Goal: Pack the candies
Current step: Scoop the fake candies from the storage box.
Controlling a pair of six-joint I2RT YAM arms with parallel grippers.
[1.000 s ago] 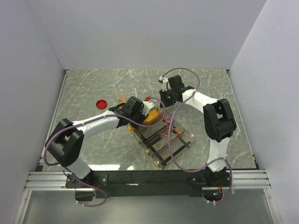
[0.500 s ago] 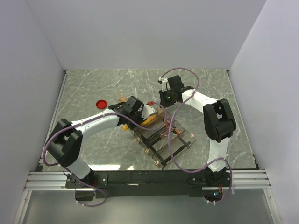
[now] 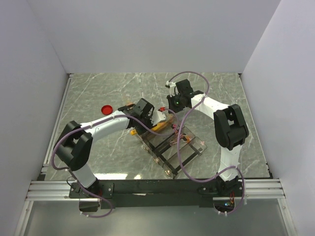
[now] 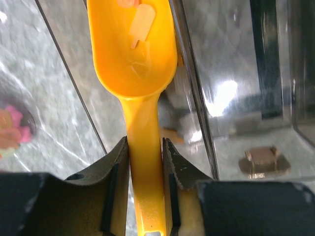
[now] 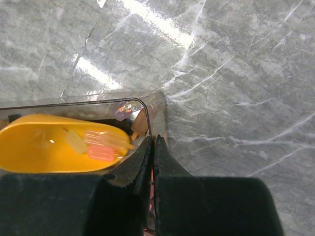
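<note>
My left gripper (image 4: pixel 144 142) is shut on the handle of the yellow scoop (image 4: pixel 133 49). The scoop's bowl reaches over the wall of the clear box (image 3: pixel 176 147) and carries a few candies (image 4: pixel 142 22), pale yellow and pink. In the right wrist view the same candies (image 5: pixel 101 145) lie in the scoop (image 5: pixel 44 150) just inside the box corner. My right gripper (image 5: pixel 153 138) is shut on the box's thin rim at that corner. More candies (image 3: pixel 129 105) lie in a clear round container behind the left gripper (image 3: pixel 147 112). One brown candy (image 4: pixel 261 158) shows through the box.
A flat red lid (image 3: pixel 106 109) lies on the marble table behind the left forearm. Purple cables loop over the box and the right arm (image 3: pixel 226 123). White walls close the table on three sides.
My left gripper and the scoop have shifted slightly toward the back right, further over the box corner. The right gripper has not moved.
</note>
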